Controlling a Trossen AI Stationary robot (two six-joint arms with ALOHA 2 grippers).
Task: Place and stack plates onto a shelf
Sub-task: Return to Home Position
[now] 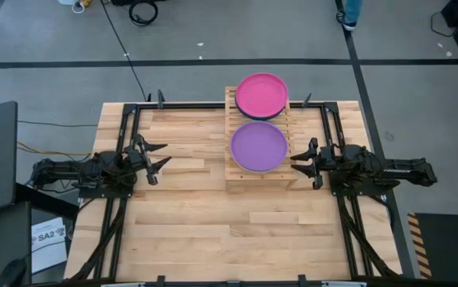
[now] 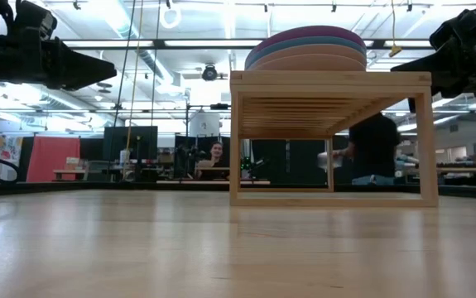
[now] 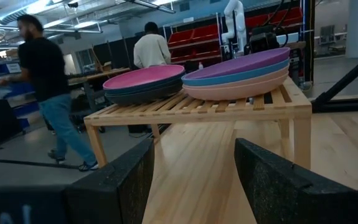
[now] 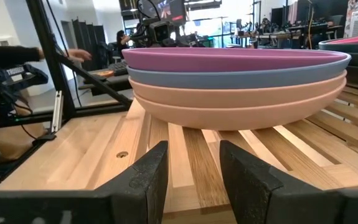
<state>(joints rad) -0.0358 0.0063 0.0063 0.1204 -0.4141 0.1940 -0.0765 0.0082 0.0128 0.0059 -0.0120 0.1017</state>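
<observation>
The wooden shelf [image 1: 260, 177] stands on the table at the middle of its far half. On its near part rests a stack of plates [image 4: 235, 81]: purple on top, blue beneath, two salmon ones at the bottom. On its far part rests a second stack [image 3: 144, 81], magenta on top of darker plates. My left gripper [image 1: 158, 157] hovers open to the left of the shelf, pointing level toward it. My right gripper [image 1: 299, 159] hovers open close to the shelf's right side, level with the near stack. Nothing is between either pair of fingers.
Black metal frame rails [image 1: 125, 127] run along the table's left, right and far sides. Bare wooden planks [image 1: 236, 231] fill the table's near half. People [image 3: 48, 87] stand and walk in the room beyond the table.
</observation>
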